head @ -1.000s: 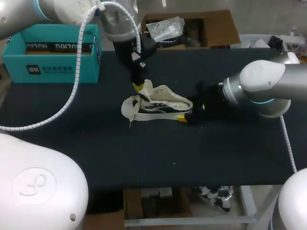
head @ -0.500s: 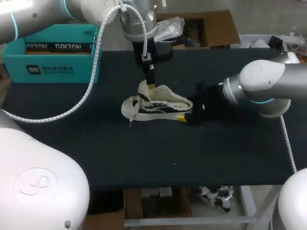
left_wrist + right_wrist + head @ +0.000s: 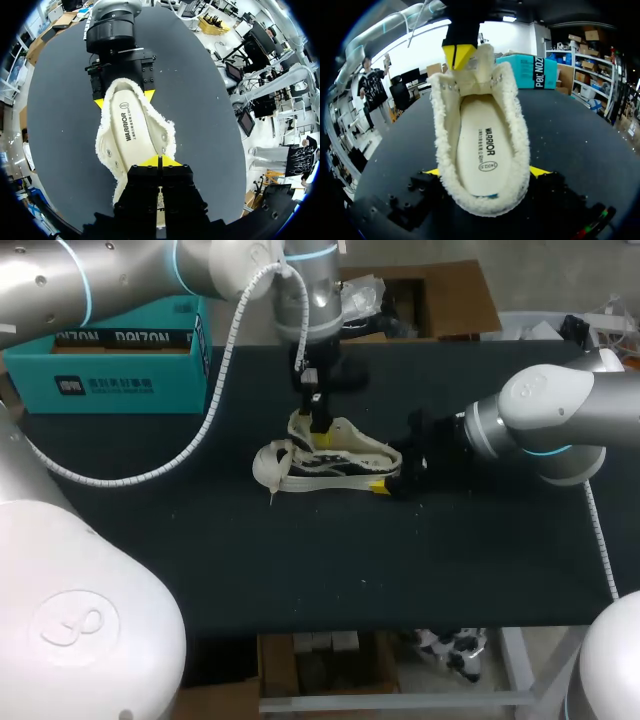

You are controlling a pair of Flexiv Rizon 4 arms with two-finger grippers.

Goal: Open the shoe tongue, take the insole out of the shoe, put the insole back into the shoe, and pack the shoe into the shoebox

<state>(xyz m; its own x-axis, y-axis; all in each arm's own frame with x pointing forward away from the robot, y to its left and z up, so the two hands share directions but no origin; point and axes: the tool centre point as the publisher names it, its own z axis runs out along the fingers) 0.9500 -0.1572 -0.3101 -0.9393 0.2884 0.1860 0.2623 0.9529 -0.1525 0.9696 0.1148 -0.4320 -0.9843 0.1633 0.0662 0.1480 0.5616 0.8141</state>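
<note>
Holding the empty left gripper by the shoe tongue (image 3: pixel 472 80), tips pressed together. Clamping the shoe (image 3: pixel 330 462) at its heel with the right gripper (image 3: pixel 486 172), mid table (image 3: pixel 300 560), insole (image 3: pixel 482 145) lying inside.

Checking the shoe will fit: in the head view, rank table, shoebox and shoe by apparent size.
Largest to smallest:
1. table
2. shoebox
3. shoe
The shoebox lies farther back, so its true margin is unsure.
</note>
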